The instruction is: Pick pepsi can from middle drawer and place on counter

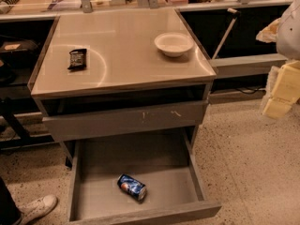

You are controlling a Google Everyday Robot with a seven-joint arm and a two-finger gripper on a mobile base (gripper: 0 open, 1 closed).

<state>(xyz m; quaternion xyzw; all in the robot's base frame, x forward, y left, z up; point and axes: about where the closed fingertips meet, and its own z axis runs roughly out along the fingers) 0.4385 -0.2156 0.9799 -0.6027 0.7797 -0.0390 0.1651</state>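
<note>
At the right edge of the view, about level with the table's front, hangs the gripper (276,108), a pale yellow, blocky, matte piece below a white, rounded arm (290,27). It is over the floor (248,163), well apart from the table (126,55), and touches nothing that shows. Nothing is seen in its hold. Whether it is open or closed cannot be told from this angle.

One can (131,187) lies on its side on the floor of the drawer (159,161), near the front wall and a little left of the middle. Its length slants from upper left to lower right. It is glossy blue with a round red-and-white mark, and it touches none of the walls.

That one drawer is pulled out at the bottom, a wide, shallow grey box with low walls and a flat, matte base. Above it sits one grey drawer front (126,121) with a few pale scratches right of its middle. A dark slot runs between it and the table top.

On the smooth, pale, faintly shiny rectangular top rest two things, well apart. One is a round white bowl (173,43) toward the back right. The other is a black shiny packet (77,59) lying flat near the left edge.

Speckled, stone-like flooring surrounds the table. One white shoe (37,207) shows at the lower left, near the drawer's left wall.
</note>
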